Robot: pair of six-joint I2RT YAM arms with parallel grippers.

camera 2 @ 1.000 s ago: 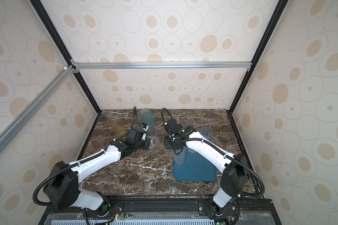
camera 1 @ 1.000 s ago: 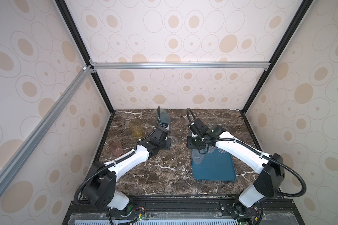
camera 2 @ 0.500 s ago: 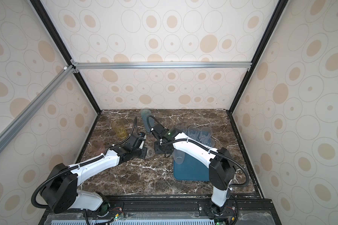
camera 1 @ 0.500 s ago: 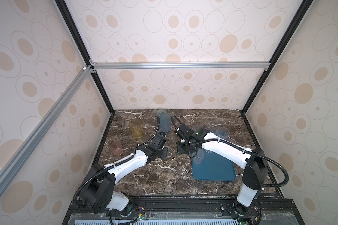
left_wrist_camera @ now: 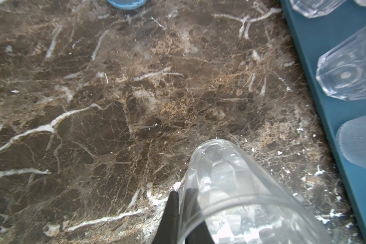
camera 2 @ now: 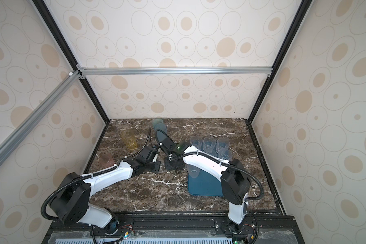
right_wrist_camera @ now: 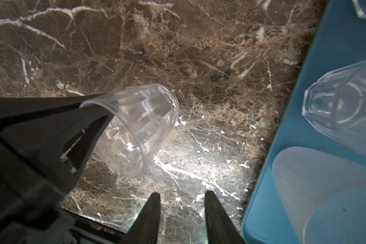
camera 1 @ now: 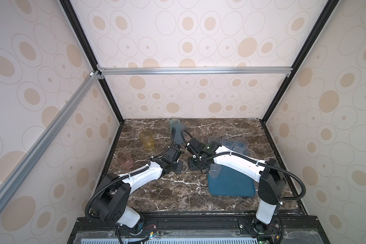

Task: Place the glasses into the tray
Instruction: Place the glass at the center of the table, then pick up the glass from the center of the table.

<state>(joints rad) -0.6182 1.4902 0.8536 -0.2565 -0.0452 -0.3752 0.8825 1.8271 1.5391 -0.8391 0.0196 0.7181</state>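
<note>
Near half of the tray (camera 1: 230, 186) lay bare. Just beyond, L tool (left_wrist_camera: 183, 202) pinched a clear glass (right_wrist_camera: 140, 131) by its rim, one finger inside. It hung tilted over the surface (camera 1: 167, 190), beside the tray, not in it. Prob. offered to R tool (right_wrist_camera: 181, 196), which hovered close by, spread & empty. The frosted glass (camera 1: 215, 171) at the tray's corner crowded the way in. W/ the pink glass (camera 1: 126, 160) off to one side. Farther: amber glass (camera 1: 147, 139), clear glasses (camera 1: 228, 142) on the tray's far end, teal glasses (camera 1: 178, 131) at the back.

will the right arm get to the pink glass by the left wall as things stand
Probably not: the left arm, with the left gripper shut on a clear glass, lies across the way to the pink glass.
</note>
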